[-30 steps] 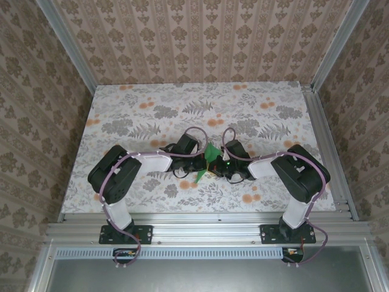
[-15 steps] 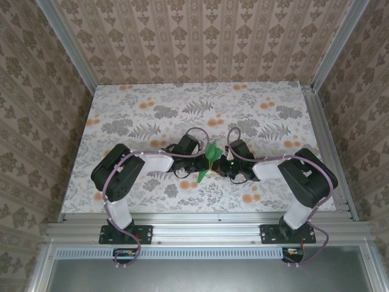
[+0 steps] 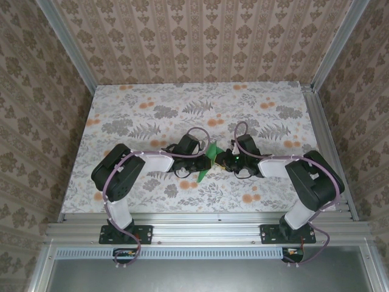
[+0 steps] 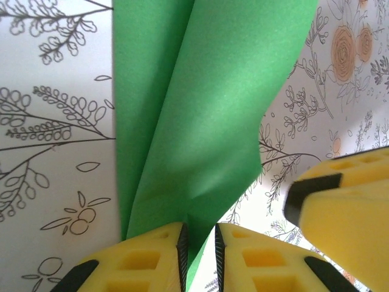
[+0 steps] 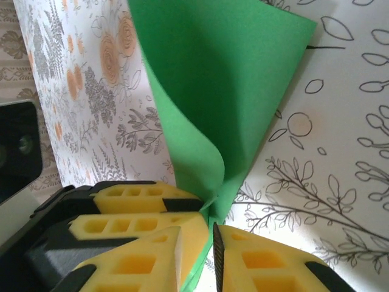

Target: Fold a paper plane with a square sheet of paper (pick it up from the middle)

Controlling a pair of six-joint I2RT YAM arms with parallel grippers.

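Top view: high behind the arm bases, looking down on the whole table (image 3: 121,109).
Left wrist view: very close, looking out past the left gripper (image 4: 199,234).
Right wrist view: equally close, past the right gripper (image 5: 196,234).
Shared: green paper (image 3: 211,152), frame centre.

The sheet of paper (image 3: 208,159) stands on the table (image 3: 152,103) at its middle from left to right and somewhat toward the near edge. It sits between the left gripper (image 3: 199,162), just to its left, and the right gripper (image 3: 222,160), just to its right, and the left arm (image 3: 121,173) and right arm (image 3: 310,179) reach in from the near edge. In the left wrist view the sheet runs down into the gap between that gripper's own fingers (image 4: 140,261), with a finger of the right gripper just beside it on the right. In the right wrist view the sheet's lower edge sits between that gripper's fingers (image 5: 267,267), and the left gripper lies close on the left.
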